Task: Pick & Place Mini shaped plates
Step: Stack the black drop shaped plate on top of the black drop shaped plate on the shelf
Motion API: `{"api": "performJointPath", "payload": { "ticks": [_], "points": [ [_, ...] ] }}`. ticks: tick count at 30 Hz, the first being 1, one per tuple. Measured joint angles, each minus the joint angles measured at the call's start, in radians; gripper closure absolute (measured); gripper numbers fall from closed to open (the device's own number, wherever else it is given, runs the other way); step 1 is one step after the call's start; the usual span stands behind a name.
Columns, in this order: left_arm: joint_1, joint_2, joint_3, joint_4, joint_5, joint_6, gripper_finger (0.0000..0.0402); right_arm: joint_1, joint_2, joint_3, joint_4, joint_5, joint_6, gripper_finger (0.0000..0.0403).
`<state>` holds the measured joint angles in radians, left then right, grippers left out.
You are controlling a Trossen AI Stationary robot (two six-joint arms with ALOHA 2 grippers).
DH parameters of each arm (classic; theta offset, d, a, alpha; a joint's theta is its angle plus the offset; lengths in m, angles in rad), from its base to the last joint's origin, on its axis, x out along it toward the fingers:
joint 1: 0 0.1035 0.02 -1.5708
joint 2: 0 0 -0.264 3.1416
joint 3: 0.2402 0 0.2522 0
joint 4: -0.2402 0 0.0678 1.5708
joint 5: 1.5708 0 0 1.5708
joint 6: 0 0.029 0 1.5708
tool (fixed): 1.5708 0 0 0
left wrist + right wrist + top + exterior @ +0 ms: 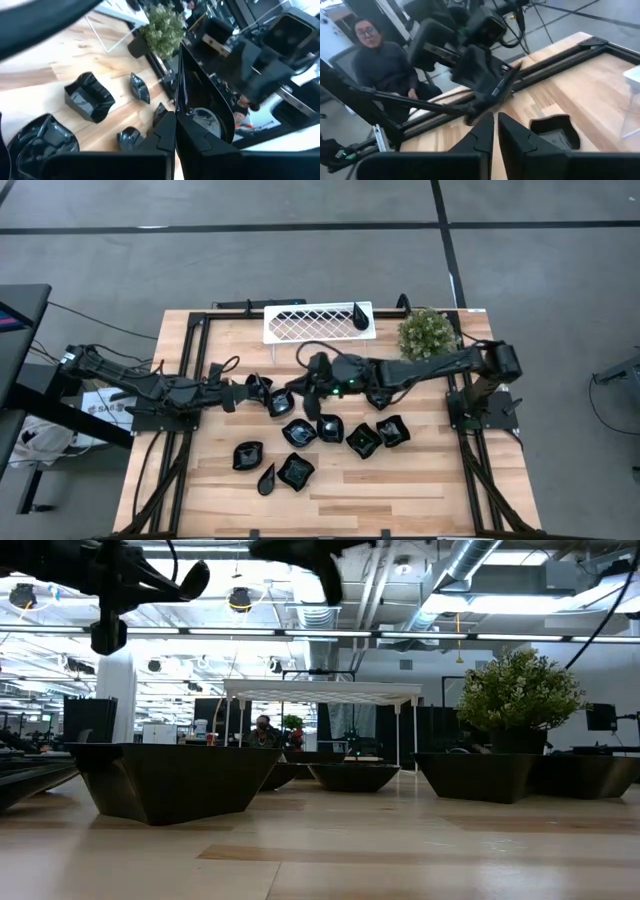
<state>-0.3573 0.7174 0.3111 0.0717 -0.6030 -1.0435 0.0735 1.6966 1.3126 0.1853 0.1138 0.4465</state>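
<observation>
1. Pale wood planks make up the surface (420, 490), framed by dark rails along its left and right edges.
2. Black glossy mini shaped plates (330, 428) lie mostly in a loose cluster at the middle, several touching or just beside one another.
3. Three more sit nearer the front edge: a squarish one (248, 455), a teardrop (267, 478) and another squarish one (295, 470).
4. One teardrop plate (358, 315) rests on the right end of the white lattice tray (300, 325) at the far edge.
5. A green plant (427, 332) stands just right of that tray, near the far right corner.
6. The left gripper (257, 389) reaches in from the left edge, above the left side of the cluster. Its fingers (162, 137) are narrow and appear to clamp a dark plate (200, 95) seen nearly edge-on. The right wrist view shows that same plate (477, 70) raised off the wood.
7. The right gripper (302, 384) stretches across from the right side and hangs just beside the left one, above the middle. Its fingers (482, 135) are close together with only a slit between them, and nothing shows in it.
8. Bare wood lies open along the front edge, at both front corners and at the left of the tray.
9. A person (385, 65) sits beyond the left edge.
</observation>
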Motion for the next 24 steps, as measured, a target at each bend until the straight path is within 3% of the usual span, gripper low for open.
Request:
{"api": "performJointPath", "payload": {
  "ticks": [16,24],
  "points": [
    [0.003,0.038,0.0,-0.004,-0.097,0.09,0.0395,0.025,0.172,0.214,-0.173,-0.004,0.017,0.0253],
    [0.003,0.038,0.0,-0.004,-0.108,0.097,0.0394,0.02,0.172,0.218,-0.209,0.075,0.066,0.0225]
  ]
}}
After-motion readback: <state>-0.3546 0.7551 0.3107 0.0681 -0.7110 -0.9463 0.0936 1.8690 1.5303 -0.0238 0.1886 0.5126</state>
